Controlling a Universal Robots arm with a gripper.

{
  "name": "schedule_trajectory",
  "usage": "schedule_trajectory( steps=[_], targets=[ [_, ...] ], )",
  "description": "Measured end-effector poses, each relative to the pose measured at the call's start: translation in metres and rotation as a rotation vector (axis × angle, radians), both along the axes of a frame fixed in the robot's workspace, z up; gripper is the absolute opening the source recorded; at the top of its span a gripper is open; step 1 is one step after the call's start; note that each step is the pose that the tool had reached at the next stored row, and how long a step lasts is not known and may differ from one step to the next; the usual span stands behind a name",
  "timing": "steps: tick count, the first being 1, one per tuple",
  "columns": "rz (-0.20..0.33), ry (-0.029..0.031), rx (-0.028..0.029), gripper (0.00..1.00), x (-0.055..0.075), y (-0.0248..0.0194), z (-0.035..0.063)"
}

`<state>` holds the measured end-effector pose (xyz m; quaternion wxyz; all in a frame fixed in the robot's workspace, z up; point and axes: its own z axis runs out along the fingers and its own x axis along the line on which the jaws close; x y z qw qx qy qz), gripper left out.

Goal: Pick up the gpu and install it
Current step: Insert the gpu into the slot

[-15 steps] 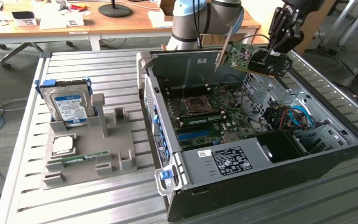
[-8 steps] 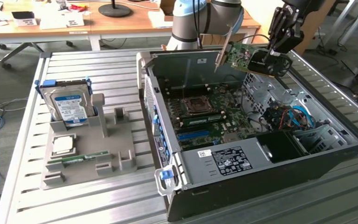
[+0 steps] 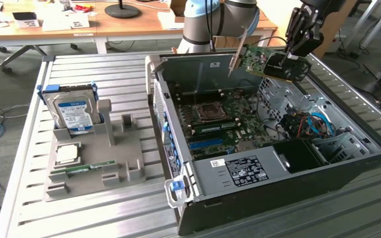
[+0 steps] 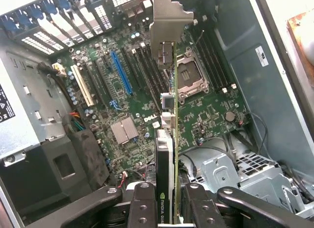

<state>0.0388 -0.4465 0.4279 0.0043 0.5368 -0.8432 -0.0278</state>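
1. The gpu (image 3: 260, 59): a thin flat card with a green circuit board, a dark cooler face and a long silver end bracket (image 3: 233, 57). It hangs tilted in the air above the open computer case (image 3: 349, 171), over the case's edge nearest the arm's base, touching no part of the case.
2. The gpu in the wrist view (image 4: 169, 139): seen edge-on, with the bracket at the end away from the gripper. It stands over the motherboard (image 4: 206, 110), clear of the slots.
3. Gripper (image 3: 288, 63): clenched on the gpu, its black fingers (image 4: 142, 208) pressing on both faces of the card at the dark cooler end.
4. Writing on the gpu: white letters on the black shroud between the fingers read "NVIDIA QUA", and the rest is hidden.
5. Writing on the motherboard: "DELL" in white beside the silver heatsink (image 4: 123, 130). A blue slot (image 4: 122, 73) lies nearby.
6. White label (image 3: 243, 171) on the case's inner cover: printed text and symbols too small to read.
7. Slatted metal table (image 3: 97, 69): it carries the case and a grey fixture (image 3: 111, 153) towards the edge at the exterior view's left.
8. In the fixture: an upright hard drive (image 3: 71, 114) with a blue-and-white label, whose text cannot be read, and a narrow green memory stick (image 3: 88, 167) standing on its long edge.
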Motion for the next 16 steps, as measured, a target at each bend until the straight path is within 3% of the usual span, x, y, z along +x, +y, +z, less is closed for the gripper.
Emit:
schedule_trajectory(
  steps=[8,16],
  targets=[
    [0.059,0.0000,0.0000,0.27,0.0000,0.0000,-0.0001],
    [0.182,-0.0001,0.0012,0.27,0.0000,0.0000,-0.0005]
  ],
)
